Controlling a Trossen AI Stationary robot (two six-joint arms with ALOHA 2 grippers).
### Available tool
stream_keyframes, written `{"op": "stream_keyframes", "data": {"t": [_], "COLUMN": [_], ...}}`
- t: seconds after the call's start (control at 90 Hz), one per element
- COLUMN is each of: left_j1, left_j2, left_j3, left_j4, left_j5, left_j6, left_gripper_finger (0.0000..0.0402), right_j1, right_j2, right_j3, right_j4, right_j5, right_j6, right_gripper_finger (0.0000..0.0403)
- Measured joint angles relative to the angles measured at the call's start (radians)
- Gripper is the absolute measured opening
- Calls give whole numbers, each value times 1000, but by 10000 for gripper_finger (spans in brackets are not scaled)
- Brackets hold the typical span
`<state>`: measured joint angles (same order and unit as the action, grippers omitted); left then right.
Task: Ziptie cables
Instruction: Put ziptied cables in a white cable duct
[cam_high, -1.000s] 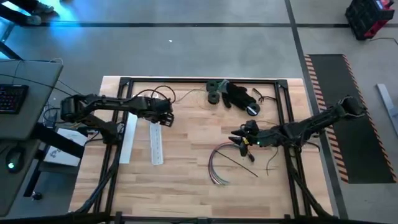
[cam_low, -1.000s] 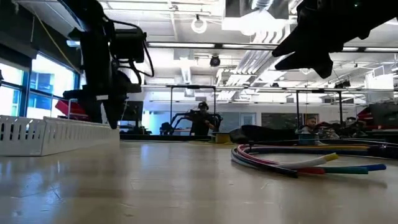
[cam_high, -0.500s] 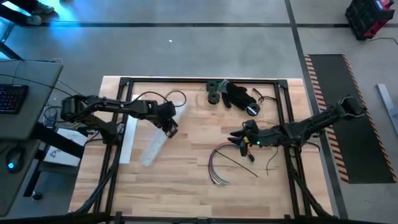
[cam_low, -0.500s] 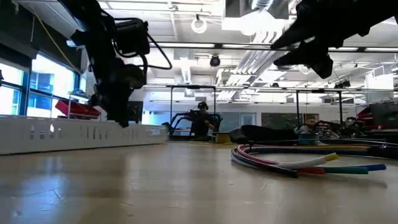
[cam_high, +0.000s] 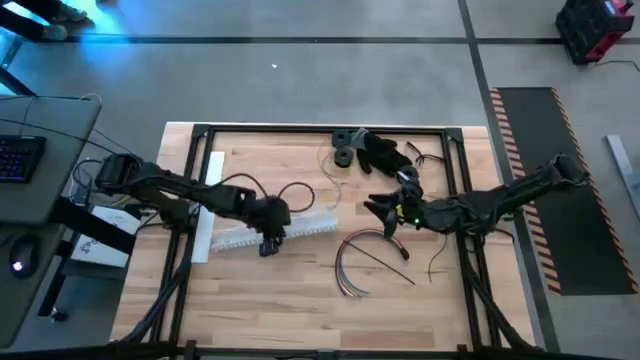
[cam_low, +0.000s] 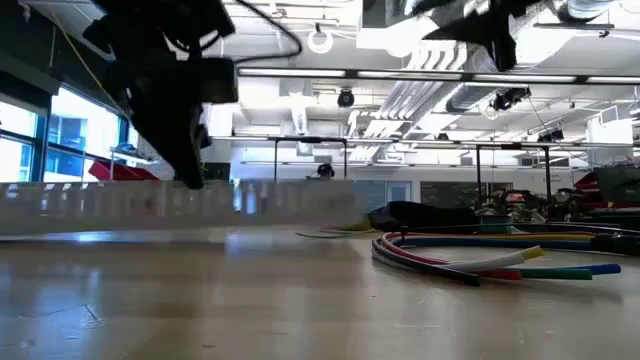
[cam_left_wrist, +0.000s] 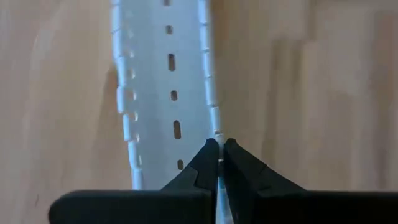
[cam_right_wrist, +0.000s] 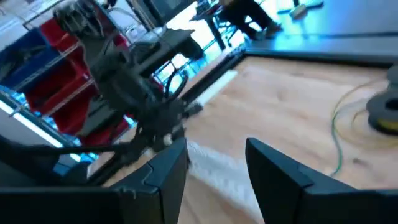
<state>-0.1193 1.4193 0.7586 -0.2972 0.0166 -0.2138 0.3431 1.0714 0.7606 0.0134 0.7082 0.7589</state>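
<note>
The cables (cam_high: 352, 262) are seen lying loose on the wooden bench (cam_high: 300, 310), right of its middle in the high view, curved into an open loop with their coloured ends gathered toward the near edge; in the low view they (cam_low: 480, 258) are shown flat on the surface, touched by neither arm. Just beyond them, the right gripper (cam_high: 385, 212) is held above the bench, clear of the wood, and its jaws are shown spread apart in the right wrist view with nothing between them. A black glove-like heap (cam_high: 385, 155) with round black parts is found further back, near the far edge. To the left of the cables, a white perforated strip (cam_high: 275, 230) is held roughly crosswise above the bench by the left gripper (cam_high: 270, 238), whose jaws are pressed together on the strip's edge, as the left wrist view shows (cam_left_wrist: 219, 163). A second white strip (cam_high: 207, 215) is seen lying lengthwise beside the left frame rail.
</note>
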Motion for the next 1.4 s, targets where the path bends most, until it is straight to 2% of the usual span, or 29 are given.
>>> {"op": "stream_keyframes", "data": {"t": [0.089,0.244,0.422,0.489,0.678,0.778,0.867,0.956,1.133,1.256,1.4], "left_j1": [-28,-44,-30,-27,-28,-28,-27,-27,-27,-40,-67], "left_j2": [0,32,111,146,214,222,212,203,197,197,197], "left_j3": [0,0,0,0,5,28,71,132,261,311,317], "left_j4": [95,219,293,310,352,345,341,297,182,138,133], "left_j5": [-35,-166,-238,-238,-238,-235,-241,-253,-245,-207,-186], "left_j6": [58,139,166,166,99,43,-2,-29,-109,-244,-454], "left_gripper_finger": [1,0,0,1,22,47,74,99,126,128,129], "right_j1": [1,6,6,6,22,61,95,117,141,158,166], "right_j2": [3,3,3,4,76,135,178,197,192,193,192], "right_j3": [75,175,210,209,207,207,206,141,-106,-191,-267], "right_j4": [-109,-254,-375,-461,-864,-1023,-1087,-1032,-743,-648,-540], "right_j5": [17,26,8,-56,-346,-411,-423,-455,-580,-561,-544], "right_j6": [0,0,41,112,359,411,416,436,503,520,476], "right_gripper_finger": [149,149,149,149,149,149,150,150,150,150,150]}}
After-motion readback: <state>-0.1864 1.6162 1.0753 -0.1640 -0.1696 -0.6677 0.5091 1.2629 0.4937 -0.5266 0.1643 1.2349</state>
